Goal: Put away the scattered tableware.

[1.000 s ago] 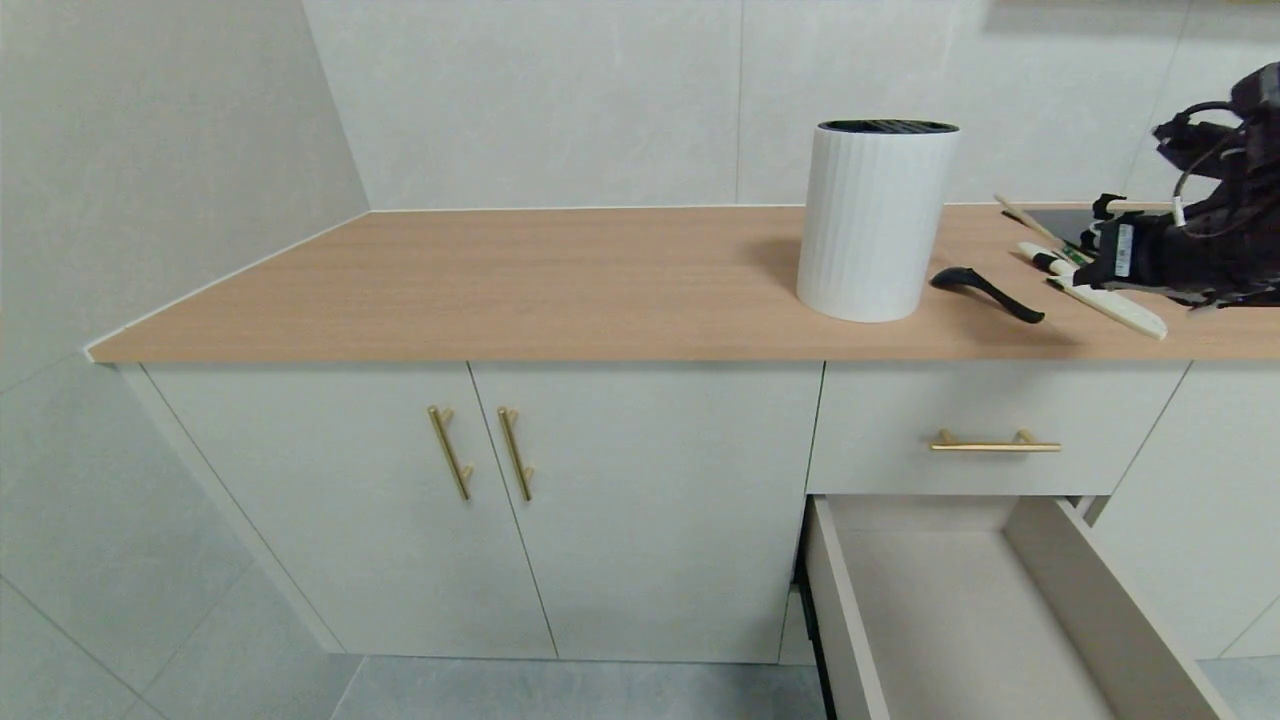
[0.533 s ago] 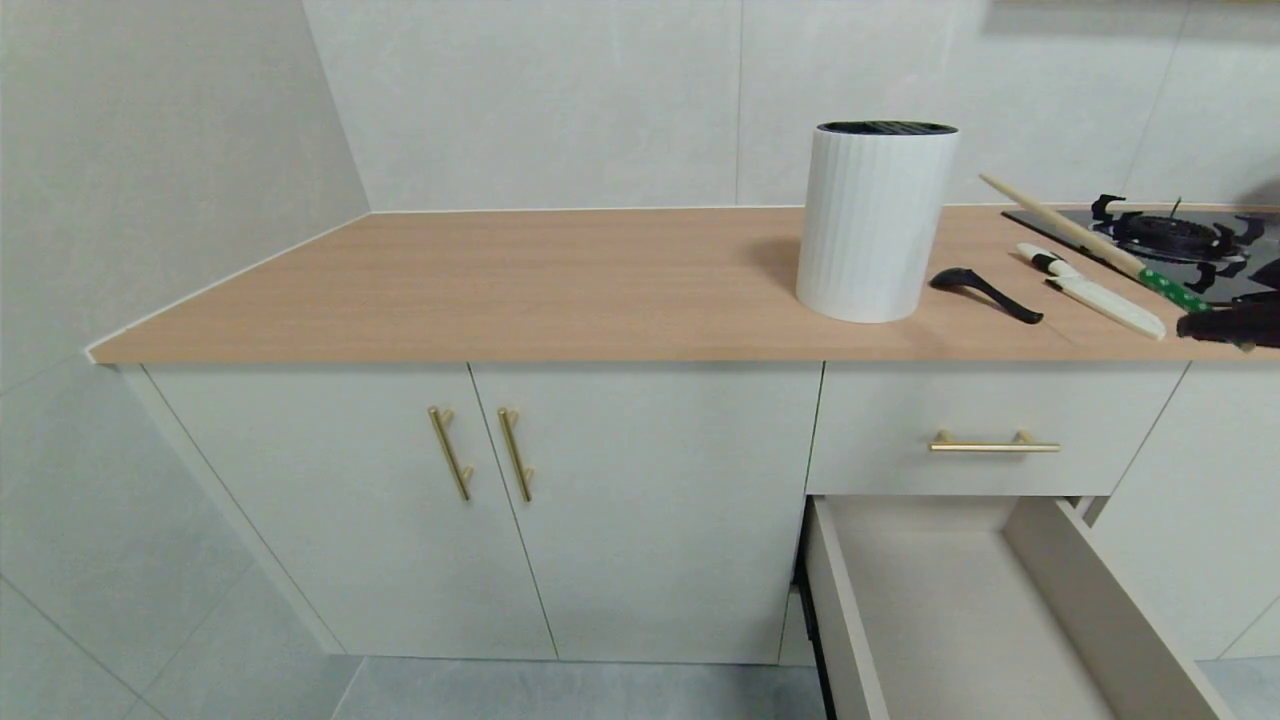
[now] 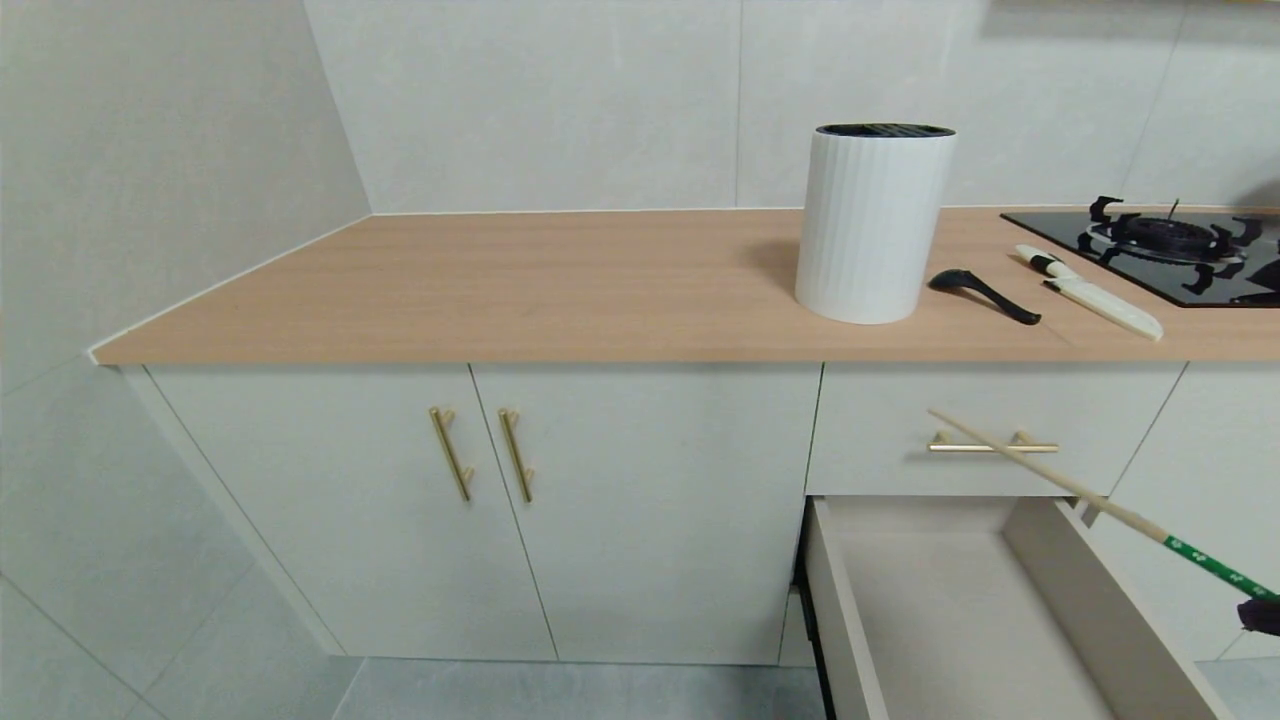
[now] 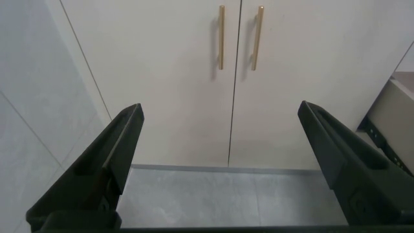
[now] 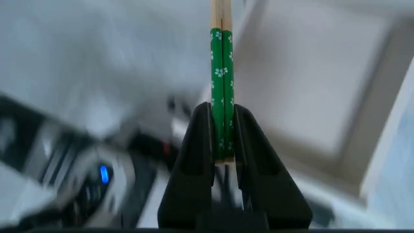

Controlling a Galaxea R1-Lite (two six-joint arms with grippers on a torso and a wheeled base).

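- Right end effector (image 5: 222, 139) is clamped on the green end of the chopsticks (image 3: 1090, 499).
- The chopsticks are off the bench (image 3: 550, 290), where they lay by the stove (image 3: 1160, 245) half a second ago. They now slant across the drawer front, above the open drawer (image 3: 835, 600).
- Left end effector (image 4: 220, 113) is spread open and empty, facing the cupboard doors (image 4: 162, 77).
- Judgement: pick done, and release into the drawer looks next.
- Knife (image 3: 1095, 297) and ladle (image 3: 985, 292) remain on the bench, so the task is in its early part.
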